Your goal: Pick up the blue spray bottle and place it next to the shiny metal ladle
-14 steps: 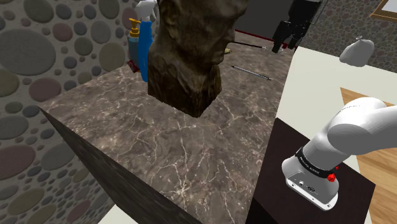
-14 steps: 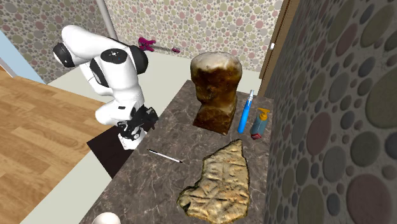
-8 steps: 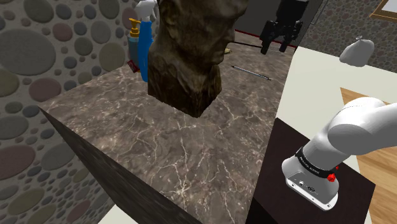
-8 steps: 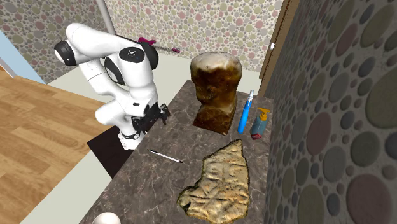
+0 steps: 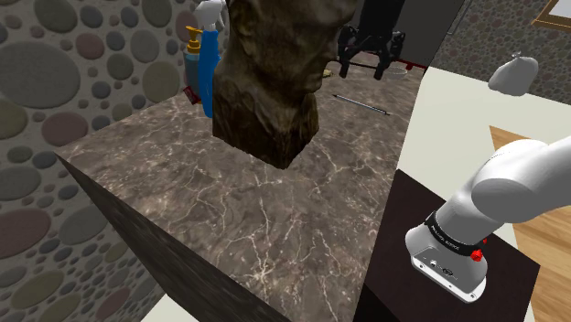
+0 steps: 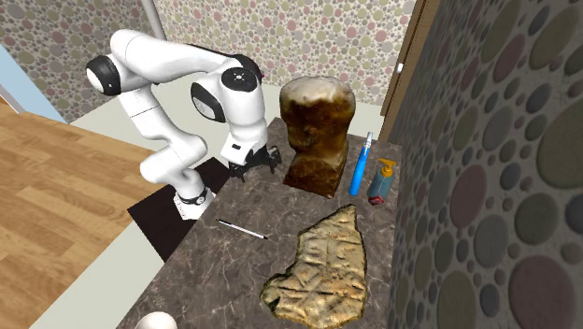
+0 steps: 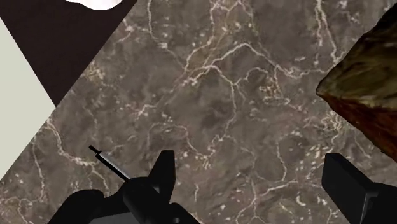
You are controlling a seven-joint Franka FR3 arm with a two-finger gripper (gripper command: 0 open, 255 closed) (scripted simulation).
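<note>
- The blue spray bottle (image 6: 359, 170), slim with a white trigger head, stands by the spotted wall, just beside one squat pump bottle (image 6: 379, 184). We count two bottles.
- One tall, rough brown rock (image 6: 318, 131) stands near them, and one flat carved slab (image 6: 318, 271) lies apart.
- The gripper (image 7: 254, 184) hangs over the veined dark counter (image 5: 274, 220), fingers spread, clasping nothing.
- One thin silvery utensil (image 6: 243, 229) lies near the counter's edge.

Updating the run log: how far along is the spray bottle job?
Done: nothing yet. The blue spray bottle stands untouched beside the pump bottle, beyond the brown sculpture. In hand: the gripper hangs open and empty over the marble counter. Left: reach the bottle, grasp it, carry it to the ladle, set it down.
</note>
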